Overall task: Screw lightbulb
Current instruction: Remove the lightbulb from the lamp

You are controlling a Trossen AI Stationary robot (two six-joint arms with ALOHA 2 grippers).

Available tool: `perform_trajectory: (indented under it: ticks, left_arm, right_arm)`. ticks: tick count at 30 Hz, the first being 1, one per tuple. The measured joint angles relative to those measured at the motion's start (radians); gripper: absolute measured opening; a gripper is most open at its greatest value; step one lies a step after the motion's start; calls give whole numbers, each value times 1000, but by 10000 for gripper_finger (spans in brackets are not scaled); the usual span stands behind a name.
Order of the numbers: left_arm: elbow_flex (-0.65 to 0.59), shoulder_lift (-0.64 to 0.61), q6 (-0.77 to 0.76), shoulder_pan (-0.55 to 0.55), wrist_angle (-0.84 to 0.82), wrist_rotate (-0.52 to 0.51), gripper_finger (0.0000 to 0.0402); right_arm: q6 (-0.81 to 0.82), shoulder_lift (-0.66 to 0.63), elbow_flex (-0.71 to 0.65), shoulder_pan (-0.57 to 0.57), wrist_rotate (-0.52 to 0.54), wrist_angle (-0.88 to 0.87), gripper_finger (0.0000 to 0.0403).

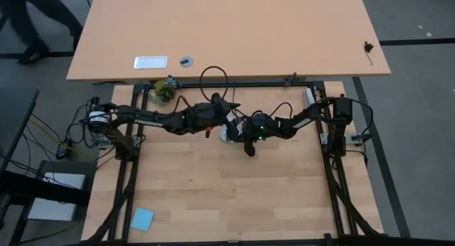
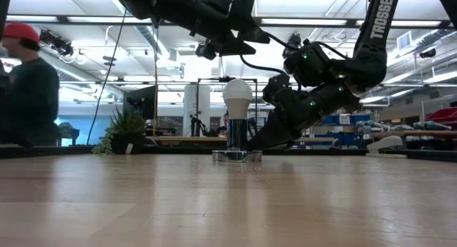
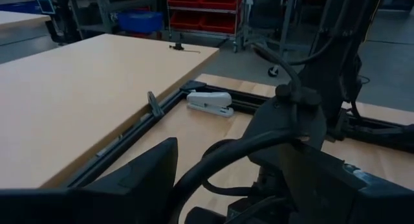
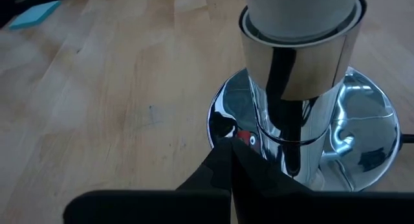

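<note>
Chrome fills the right wrist view: the socket's mirror-bright stem (image 4: pixel 299 107) rises from a round polished base (image 4: pixel 362 146) on the wooden table (image 4: pixel 97 101), and the lightbulb (image 4: pixel 301 10) sits upright in the stem's cup, only its lower white body in frame. The right gripper (image 4: pixel 231 179) is closed, its 2 dark fingers pressed together with nothing between them, the tips low beside the socket's base; I cannot tell whether they touch it.

From table height, the lightbulb (image 2: pixel 238 97) stands straight above the socket (image 2: pixel 237 136), its white globe clear of both arms. The right arm (image 2: pixel 321 90) slopes down to the socket's foot, while the left arm (image 2: pixel 200 15) hangs above and to one side of the globe, not touching it.

From above, both arms meet near the middle of the work table's back edge, and the left gripper (image 1: pixel 226 107) is just beside the socket, where the bulb itself is hidden under the arms. Its fingers stand wide open and empty; both fingers show in its own wrist view, which looks past the right arm to a white stapler-like object (image 3: pixel 210 102).

The bulb is probably light, smooth and fragile, so it could slip or crack under a hard squeeze. The widest part of the globe looks like the best hold, with gentle pressure and the bulb kept upright while turning.

Farther off stand a small potted plant (image 2: pixel 126 131) and a person (image 2: pixel 28 86).
</note>
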Motion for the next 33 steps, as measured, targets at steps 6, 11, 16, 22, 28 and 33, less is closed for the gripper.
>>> perform_trajectory:
  ticks: [6, 11, 16, 22, 28, 33]
  left_arm:
    - [0, 0, 0, -1, 0, 0, 273]
    - [0, 0, 0, -2, -1, 0, 273]
    - [1, 0, -6, -2, -3, 1, 273]
    - [-2, -2, -109, -8, -79, 41, 273]
    - [-23, -2, -162, -8, -92, 90, 273]
    - [-23, -2, -172, -8, -90, 91, 273]
  right_arm:
    - [5, 0, 0, 0, 0, 0, 7]
    - [4, 0, 0, 0, 0, -1, 7]
    - [-1, 0, 0, 0, 0, -1, 7]
    - [-4, 0, 0, 0, -1, -2, 7]
    - [-4, 0, 1, 0, -1, -2, 7]
    - [-3, 0, 1, 0, -1, -2, 7]
